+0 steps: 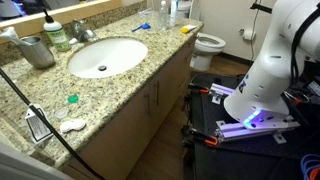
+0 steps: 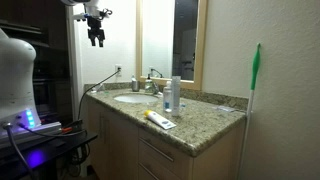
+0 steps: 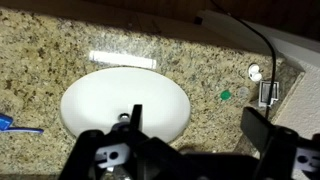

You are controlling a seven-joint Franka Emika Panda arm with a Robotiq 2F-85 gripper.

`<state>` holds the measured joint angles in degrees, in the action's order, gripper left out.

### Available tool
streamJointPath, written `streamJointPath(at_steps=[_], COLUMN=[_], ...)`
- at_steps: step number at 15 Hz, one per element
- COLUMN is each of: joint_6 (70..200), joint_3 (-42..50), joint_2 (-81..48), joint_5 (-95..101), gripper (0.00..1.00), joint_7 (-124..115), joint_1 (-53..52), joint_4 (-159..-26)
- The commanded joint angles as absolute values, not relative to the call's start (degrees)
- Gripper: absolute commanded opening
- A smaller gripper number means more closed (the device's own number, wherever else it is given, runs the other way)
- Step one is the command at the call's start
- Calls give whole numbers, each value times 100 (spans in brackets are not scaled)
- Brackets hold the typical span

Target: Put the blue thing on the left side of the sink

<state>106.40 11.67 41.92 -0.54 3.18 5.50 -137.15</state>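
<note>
The blue thing (image 1: 140,27) lies on the granite counter beyond the sink (image 1: 100,57), near a tall bottle (image 1: 165,12). In the wrist view it shows at the left edge (image 3: 18,125), beside the white basin (image 3: 100,95). My gripper (image 2: 96,35) hangs high above the counter, well apart from everything. In the wrist view its two dark fingers (image 3: 195,125) are spread wide and hold nothing. They frame the basin's edge and bare granite. The gripper is out of view in the exterior view that looks down on the counter.
A chrome faucet (image 1: 57,33) and a metal cup (image 1: 38,50) stand behind the basin. A tiny green piece (image 3: 225,96), a white lump (image 1: 72,125) and a small device (image 1: 38,125) lie at the near end. A black cable (image 3: 255,40) crosses the counter. A toilet (image 1: 208,45) stands past the counter.
</note>
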Motion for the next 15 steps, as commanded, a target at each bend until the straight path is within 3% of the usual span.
streamJointPath(at_steps=[1,2,7,8,12,15], joint_6=[10629,10854,12154,11856,12077,13857], joint_3=[1105,1735,2721,2291,2176,2062], joint_2=[4175,3803,2920,3458,3239,2144], joint_5=[-107,21,-413,-249,-73,-152], gripper=[100,100,100,100,100,100], joint_7=[368,778,560,490,500,-346], joint_1=[638,890,1419,1459,1581,1621], joint_4=[-13703,-13535,-13394,-13661,-13707,-13547])
